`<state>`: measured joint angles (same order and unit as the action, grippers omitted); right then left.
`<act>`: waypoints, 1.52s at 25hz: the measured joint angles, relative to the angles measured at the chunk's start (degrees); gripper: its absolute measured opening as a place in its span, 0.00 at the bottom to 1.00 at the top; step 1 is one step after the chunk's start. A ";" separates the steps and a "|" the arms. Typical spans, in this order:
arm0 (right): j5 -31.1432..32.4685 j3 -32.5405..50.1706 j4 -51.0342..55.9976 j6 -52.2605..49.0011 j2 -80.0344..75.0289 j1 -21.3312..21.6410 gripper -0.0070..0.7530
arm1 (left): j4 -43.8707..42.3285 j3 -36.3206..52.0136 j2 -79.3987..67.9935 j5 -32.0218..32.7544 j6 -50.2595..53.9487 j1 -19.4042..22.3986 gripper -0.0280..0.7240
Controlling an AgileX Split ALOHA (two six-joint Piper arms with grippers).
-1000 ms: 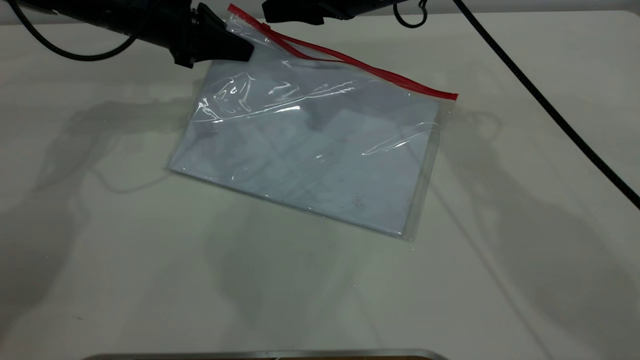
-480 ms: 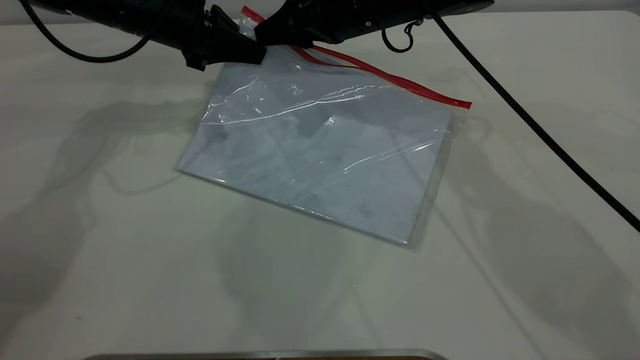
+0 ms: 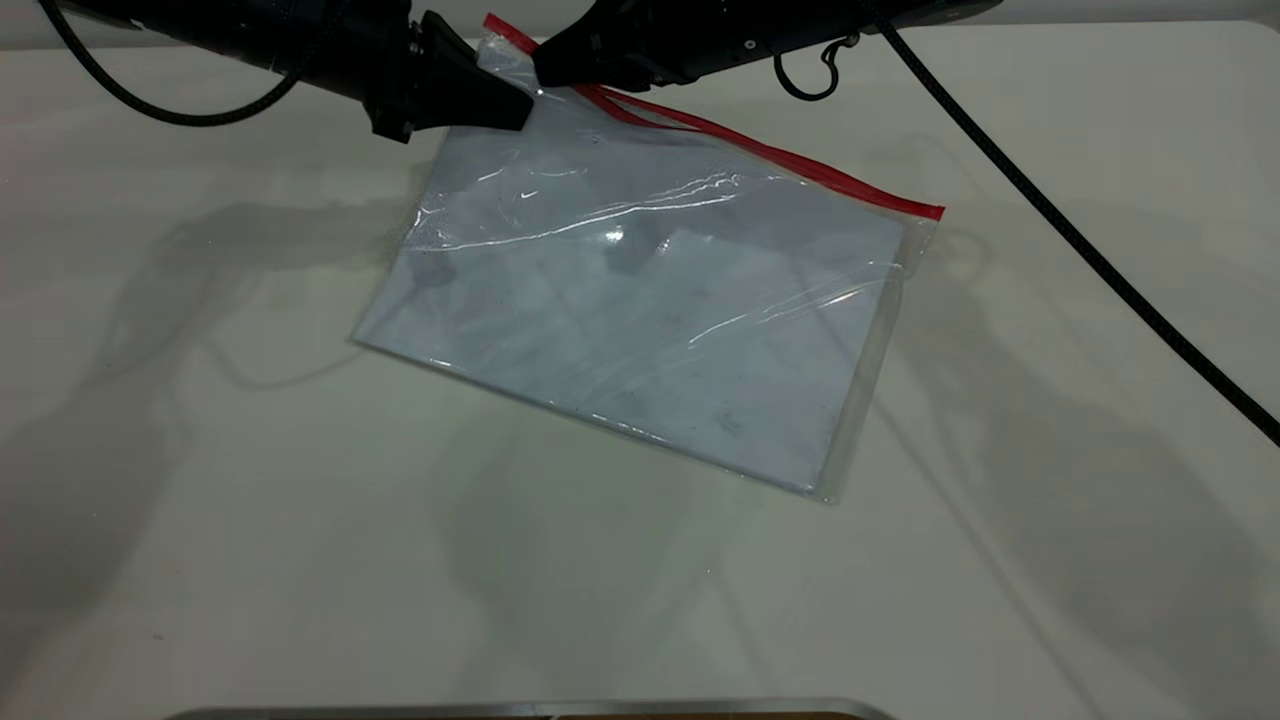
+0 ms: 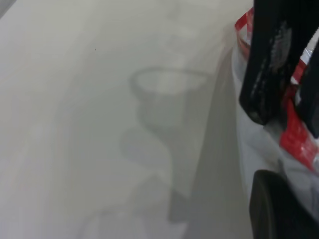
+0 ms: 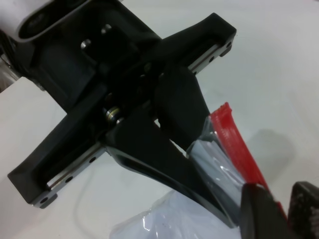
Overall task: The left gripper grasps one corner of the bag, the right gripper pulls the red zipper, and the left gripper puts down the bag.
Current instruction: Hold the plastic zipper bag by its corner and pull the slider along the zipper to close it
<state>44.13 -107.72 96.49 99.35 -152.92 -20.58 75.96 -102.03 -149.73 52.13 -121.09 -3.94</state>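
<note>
The bag [image 3: 650,300] lies slanted on the white table, a pale sheet inside, its far left corner lifted. The red zipper [image 3: 780,155] edges its far long side and splits into two lines near that corner. My left gripper [image 3: 512,105] is shut on this corner; the right wrist view shows it clamping the clear plastic [image 5: 209,159] just below the zipper's end [image 5: 232,137]. My right gripper [image 3: 548,70] comes in from the far side right next to it. Its fingertips [image 5: 259,209] stand either side of the red strip with a narrow gap, as the left wrist view [image 4: 294,134] also shows.
The right arm's black cable [image 3: 1100,240] runs across the table's right side, and its hook ring [image 3: 820,65] hangs behind the zipper. A metal edge [image 3: 530,708] lies along the near border. Bare table [image 3: 250,500] surrounds the bag.
My right gripper came down from the far edge to the zipper beside the held corner, then shifted slightly right. The left gripper carried the corner a little to the right; the bag shifted with it.
</note>
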 joint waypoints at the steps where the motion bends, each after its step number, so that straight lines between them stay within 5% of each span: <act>1: 0.02 0.00 -0.06 0.13 0.00 0.05 0.17 | 0.00 0.00 0.00 0.00 0.05 0.00 0.11; 9: 0.74 -0.59 -2.75 0.57 0.12 0.42 0.06 | 2.28 0.12 -0.05 0.55 -0.02 0.35 0.11; 25: 6.40 -1.04 -1.53 -0.37 0.79 3.06 0.06 | 13.95 0.59 -0.45 11.38 -0.08 4.07 0.11; 38: 3.32 -1.04 -2.54 -0.78 1.18 3.44 0.06 | 16.65 0.59 -0.64 12.03 -0.19 4.15 0.11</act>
<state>47.45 -108.76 93.95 98.57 -151.74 -17.14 92.61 -101.44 -150.36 64.15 -121.29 0.21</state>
